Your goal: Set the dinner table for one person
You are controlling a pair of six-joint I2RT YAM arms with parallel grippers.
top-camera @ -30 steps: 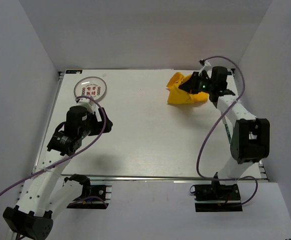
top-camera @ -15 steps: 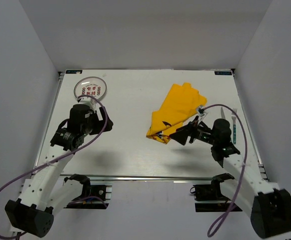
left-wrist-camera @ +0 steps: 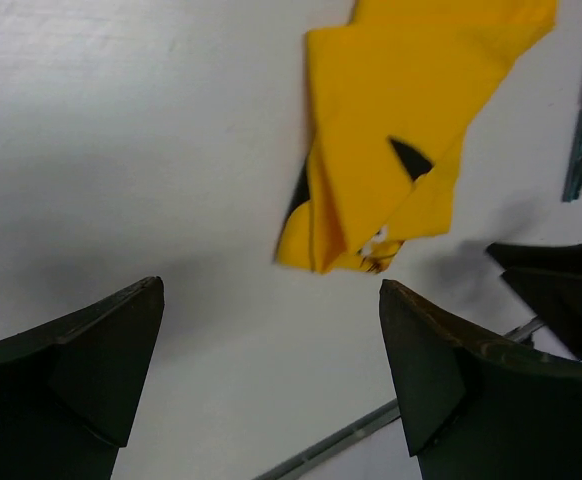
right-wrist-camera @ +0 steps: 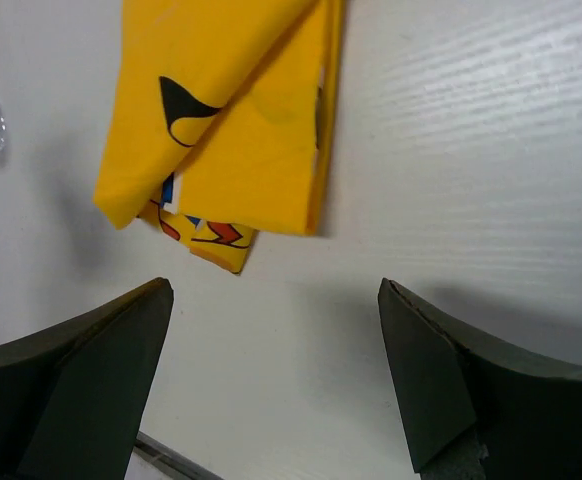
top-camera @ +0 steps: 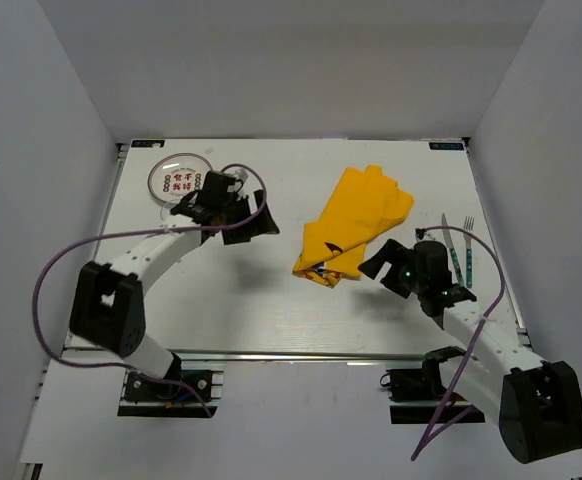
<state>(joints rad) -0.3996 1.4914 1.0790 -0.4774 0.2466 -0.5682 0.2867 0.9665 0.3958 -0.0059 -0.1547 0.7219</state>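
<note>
**Change noted:** the right end effector (right-wrist-camera: 276,290) has released the yellow cloth mat (top-camera: 356,220) after dragging it in from the far right corner. Its jaws now stand wide apart and empty, and the folded mat lies just ahead of them. The left end effector (left-wrist-camera: 271,290), also wide open and holding nothing, has swung away from the printed plate (top-camera: 179,178), now behind it, to face the mat well ahead.

**Judgement:** the mat is delivered but not spread. The plate, knife (top-camera: 451,250) and fork (top-camera: 468,255) are not yet set.

**Surface:** the surface (top-camera: 271,300) lies beneath both end effectors. It is white with faint plank grain and a metal rail along its near edge.
</note>
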